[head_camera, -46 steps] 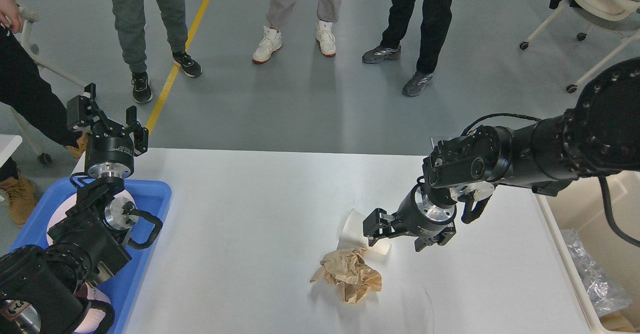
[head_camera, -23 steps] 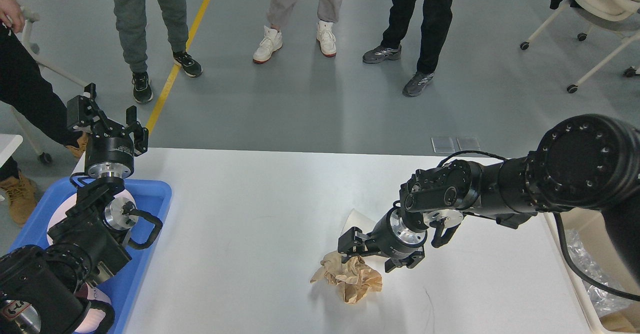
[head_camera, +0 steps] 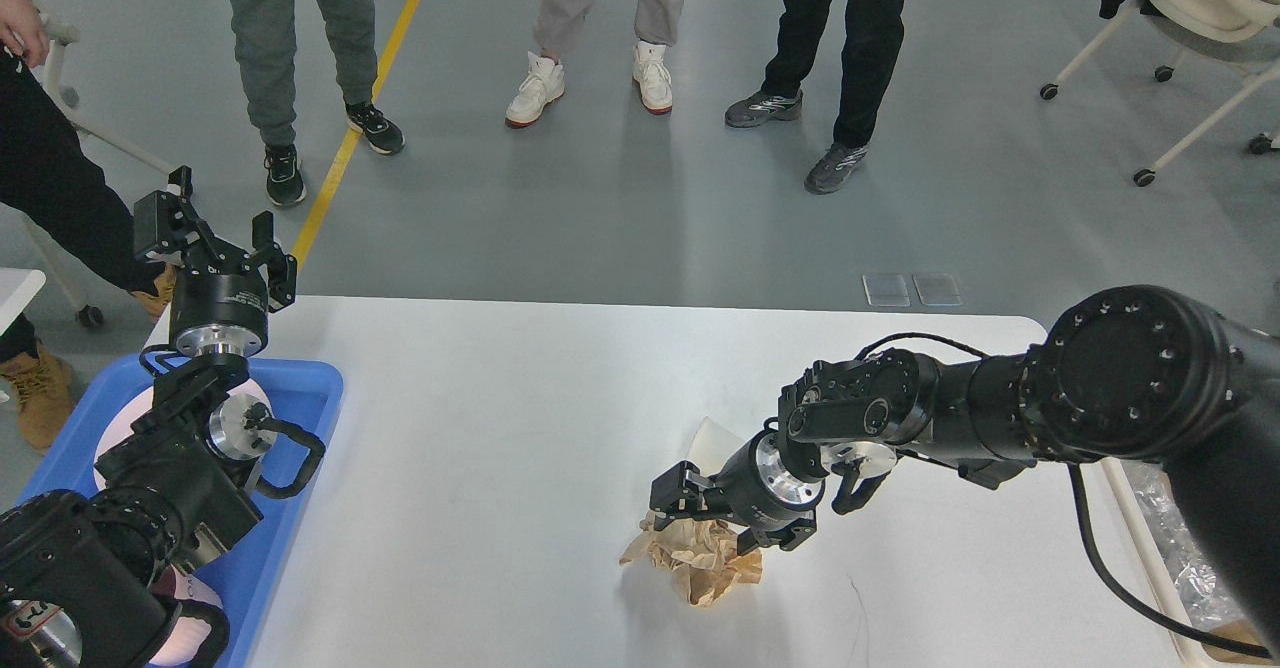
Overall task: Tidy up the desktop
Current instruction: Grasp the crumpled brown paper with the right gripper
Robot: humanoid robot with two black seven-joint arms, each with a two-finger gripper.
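Head view, left to right: my left gripper is raised above the shallow blue plastic tray at the left edge, its two fingers spread apart and empty. The wide white matte desktop stretches rightward from the tray and fills most of the lower frame. Right of its middle lies a crumpled wad of brown paper, and just behind it a small white paper piece peeks out from under my right arm. My right gripper is low over the back edge of the brown wad, touching or nearly touching it; its dark fingers overlap the paper, and they are parted, not closed on anything. At the far right edge sits a cream-white plastic bin with clear crinkled film inside.

The risk, as I judge it, is a shallow bite: closing on one loose fold could let the wad unfold or drop partway to the bin. Pressing down instead could skid it, or nudge the white piece along the desktop.
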